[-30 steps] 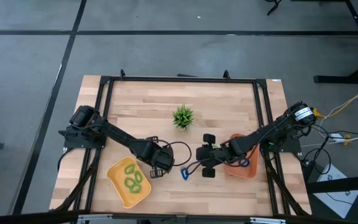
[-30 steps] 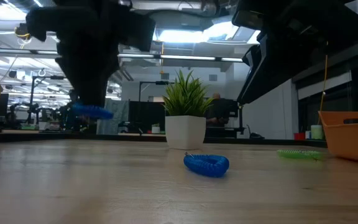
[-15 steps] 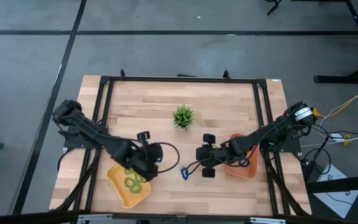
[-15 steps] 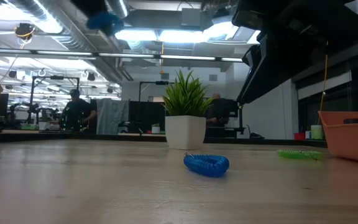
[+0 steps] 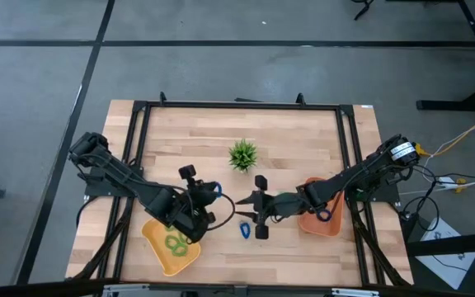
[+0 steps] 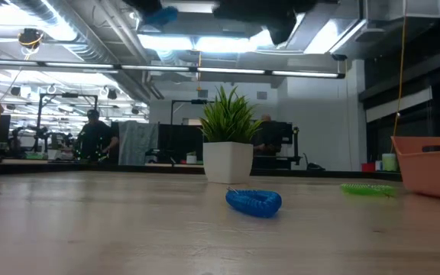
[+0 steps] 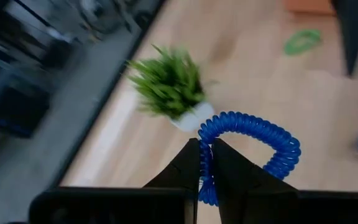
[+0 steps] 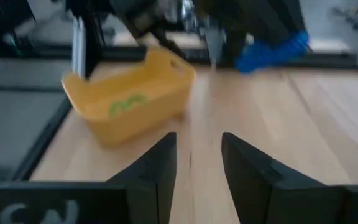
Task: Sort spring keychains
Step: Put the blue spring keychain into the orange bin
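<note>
My left gripper [image 5: 207, 196] is shut on a blue spring keychain [image 5: 213, 190], held high over the table between the yellow tray [image 5: 157, 254] and the plant; it also shows in the left wrist view [image 7: 253, 127] and at the top of the low view [image 6: 163, 15]. My right gripper [image 5: 250, 206] is open and empty, raised near the table's middle, pointing at the left gripper. A second blue keychain [image 6: 253, 202] lies flat on the table [image 5: 244, 229]. A green keychain [image 6: 367, 189] lies farther off. Green keychains [image 5: 174, 241] lie in the yellow tray, and a blue one [image 5: 325, 216] lies in the orange tray [image 5: 308, 224]. My left gripper pinches one end of the blue keychain's coil [image 7: 205, 163] between its two fingers [image 7: 188, 168]. The rest of the coil arches out past the fingertips in a loop [image 7: 278, 140]. The keychain is lifted clear of the table.
A small potted plant [image 5: 242, 154] stands at the table's far middle. The yellow tray is at the near left, the orange tray at the near right. Black frame rails [image 5: 237, 106] run along the table's edges. People show in the room beyond the table.
My left gripper has lifted the blue keychain from near the table top to high above it, swinging away from the yellow tray, toward the table's far side. My right gripper has moved toward the table's left edge, closer to the left gripper. The blue keychain on the table has stayed put.
</note>
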Controlling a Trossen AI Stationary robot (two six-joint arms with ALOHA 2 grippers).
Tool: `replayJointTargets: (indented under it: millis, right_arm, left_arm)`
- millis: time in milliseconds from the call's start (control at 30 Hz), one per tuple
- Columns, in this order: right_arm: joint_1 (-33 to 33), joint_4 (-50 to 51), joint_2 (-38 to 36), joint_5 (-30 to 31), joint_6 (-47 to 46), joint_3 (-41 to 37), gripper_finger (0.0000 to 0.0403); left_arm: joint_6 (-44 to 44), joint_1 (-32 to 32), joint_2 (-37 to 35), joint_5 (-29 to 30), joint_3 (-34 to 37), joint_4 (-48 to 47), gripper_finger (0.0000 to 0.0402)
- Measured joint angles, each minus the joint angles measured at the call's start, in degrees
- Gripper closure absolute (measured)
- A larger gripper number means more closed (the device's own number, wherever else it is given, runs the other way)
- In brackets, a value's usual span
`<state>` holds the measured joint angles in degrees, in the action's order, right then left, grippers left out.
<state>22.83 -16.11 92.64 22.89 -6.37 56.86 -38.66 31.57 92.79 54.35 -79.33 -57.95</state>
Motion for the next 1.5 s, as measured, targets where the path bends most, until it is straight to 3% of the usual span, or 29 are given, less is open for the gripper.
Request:
replayJointTargets:
  millis: [233, 433, 733, 867, 1500]
  right_arm:
    - [-1.58, -5.78, 0.00, 0.03, 1.02, 0.00, 0.0276]
    - [-4.97, -8.49, 0.00, 0.03, 0.81, 0.00, 0.0276]
    - [-8.54, -13.55, 0.00, -1.10, 0.37, 0.00, 0.0276]
    - [-8.83, -13.61, 0.00, -3.50, 0.05, 0.00, 0.0276]
    - [-9.05, -18.70, 0.00, -3.46, 2.11, 0.00, 0.0276]
  left_arm:
    - [4.39, 0.35, 0.00, 12.73, 0.00, 1.38, 0.0377]
    - [8.69, 0.37, 0.00, 16.37, 0.00, 5.13, 0.0376]
    - [15.81, -0.24, 0.00, 16.85, 0.00, 10.67, 0.0376]
    - [16.15, -0.73, 0.00, 18.03, 0.00, 10.65, 0.0376]
    - [16.95, -1.36, 0.00, 17.55, 0.00, 11.54, 0.0375]
